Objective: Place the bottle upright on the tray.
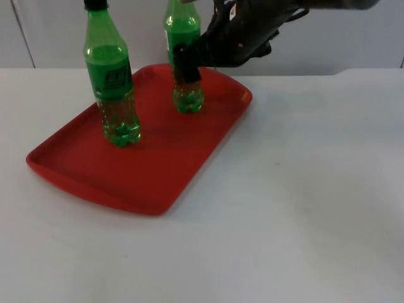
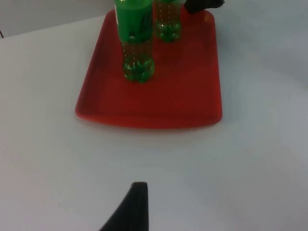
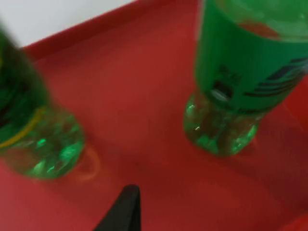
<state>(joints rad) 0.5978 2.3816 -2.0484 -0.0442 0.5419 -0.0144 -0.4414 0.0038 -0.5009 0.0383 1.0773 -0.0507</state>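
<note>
White worktop [image 1: 303, 208]. Red tray [image 1: 158, 183] at left, angled. Near-left on it, one green bottle [image 1: 113, 88] upright, untouched. Farther back, second green bottle [image 1: 185, 63] upright, base on tray; right claw [image 1: 187, 63] at its middle, open, not gripping it. Left claw [image 2: 134, 207] waits over bare worktop nearer side; grip state can't tell.

You see the right arm [image 1: 252, 28] as a bulky black mass, matte with a dull sheen on its rounded housings. Its pincer [image 1: 187, 62] is black too, ending in a blocky, squared finger [image 1: 187, 63]. In the left wrist view, a black fingertip [image 2: 132, 207] rises as a tapered, slightly curved wedge with a blunt flat end. The right wrist view gives you the same black wedge shape [image 3: 122, 211], smooth and unmarked.
</note>
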